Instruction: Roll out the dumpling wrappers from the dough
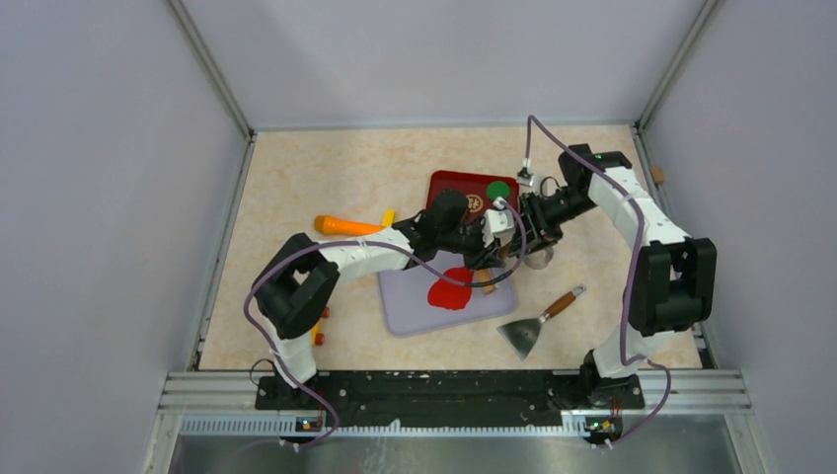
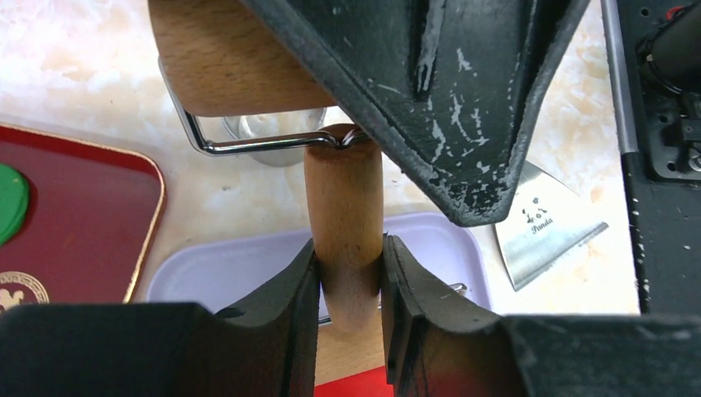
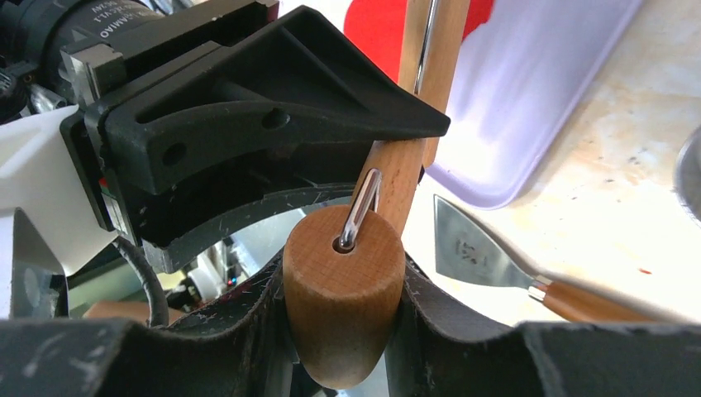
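Left gripper [image 2: 348, 260] clamps roller handle [image 2: 343, 190]; right gripper [image 3: 343, 294] clamps roller barrel [image 3: 326, 256], probably handover. Dough [image 1: 452, 288] flattened at lilac board [image 1: 407, 311] centre. Free barrel before rolling; press level, even strokes.

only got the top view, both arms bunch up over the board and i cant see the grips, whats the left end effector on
Observer: The left end effector is clamped on a wooden handle, one finger on each side.
Operator: and the right one
Observer: The right end effector grips a wooden roller barrel. A wire axle enters the barrel's end face.
Operator: is anything on the dough yet
Observer: In the left wrist view, the dough shows just below the handle. Whether anything touches it is hidden.
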